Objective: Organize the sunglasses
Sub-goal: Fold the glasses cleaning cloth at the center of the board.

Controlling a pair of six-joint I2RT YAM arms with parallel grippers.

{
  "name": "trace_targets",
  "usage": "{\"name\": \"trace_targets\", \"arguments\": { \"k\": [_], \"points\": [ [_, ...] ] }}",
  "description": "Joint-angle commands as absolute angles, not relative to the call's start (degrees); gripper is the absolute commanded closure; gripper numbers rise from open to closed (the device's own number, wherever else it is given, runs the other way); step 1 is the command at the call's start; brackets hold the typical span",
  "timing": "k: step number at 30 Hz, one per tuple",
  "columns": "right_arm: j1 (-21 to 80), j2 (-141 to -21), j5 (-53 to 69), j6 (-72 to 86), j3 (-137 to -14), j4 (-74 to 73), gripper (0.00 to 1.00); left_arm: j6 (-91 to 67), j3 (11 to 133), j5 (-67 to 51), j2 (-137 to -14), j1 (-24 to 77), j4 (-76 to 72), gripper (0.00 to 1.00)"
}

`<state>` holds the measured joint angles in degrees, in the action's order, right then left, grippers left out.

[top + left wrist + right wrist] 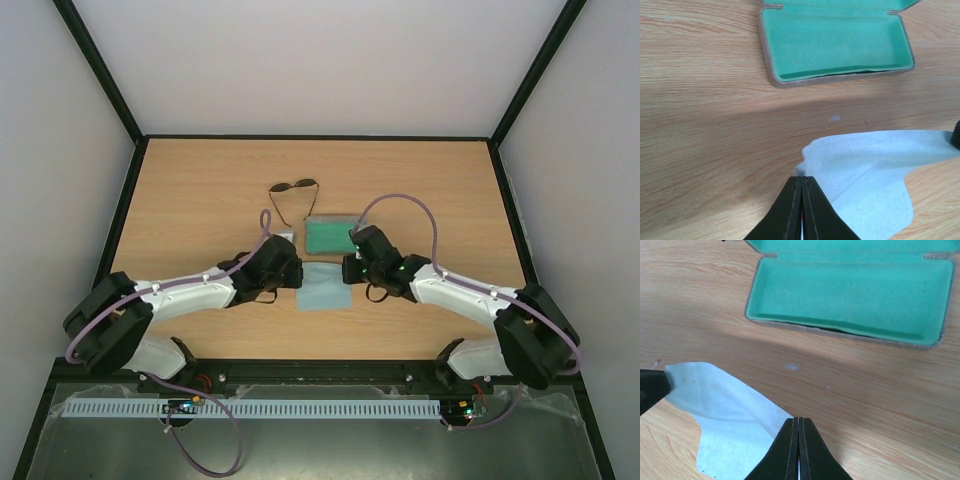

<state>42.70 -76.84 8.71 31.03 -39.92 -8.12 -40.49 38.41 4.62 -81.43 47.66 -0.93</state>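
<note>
The sunglasses [294, 187] lay on the table [190, 210] toward its far side, just beyond the far-left corner of the case [330, 235] and apart from both arms. Their front ran roughly left to right, with the two dark lenses side by side and facing the back wall. The thin temple arms were unfolded and reached toward the near edge, in the direction of the case. At this size the top view did not show whether their tips touched the case.

The case lay open near the middle of the table with its long axis left to right. Its tray faced up and its lid was folded back on the far side. Only the green lining showed inside it in both wrist views.

Just nearer than the case sat the light blue cloth [325, 287], between the two grippers. The left gripper [802, 180] had its fingers pressed flat together, pinching the cloth's left corner, which rose in a crumpled fold at the tips. The right gripper [798, 421] was likewise closed tight on the opposite edge. Each wrist view caught the other arm's dark fingertip at the cloth's far corner, and the sheet lay rumpled between them on the wood.
</note>
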Motion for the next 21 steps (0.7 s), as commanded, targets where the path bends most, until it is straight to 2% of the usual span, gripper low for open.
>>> {"name": "trace_targets", "arguments": {
  "k": [1,21],
  "points": [
    [43.11,-74.21,9.53,32.19,-37.6,-10.2,0.99,-41.1,37.31,5.68,-78.72,49.13,1.0,0.98],
    [45.49,-67.36,10.15,34.56,-32.32,-10.72,0.99,-44.17,33.63,8.14,-74.45,53.71,3.26,0.98]
  ]
}}
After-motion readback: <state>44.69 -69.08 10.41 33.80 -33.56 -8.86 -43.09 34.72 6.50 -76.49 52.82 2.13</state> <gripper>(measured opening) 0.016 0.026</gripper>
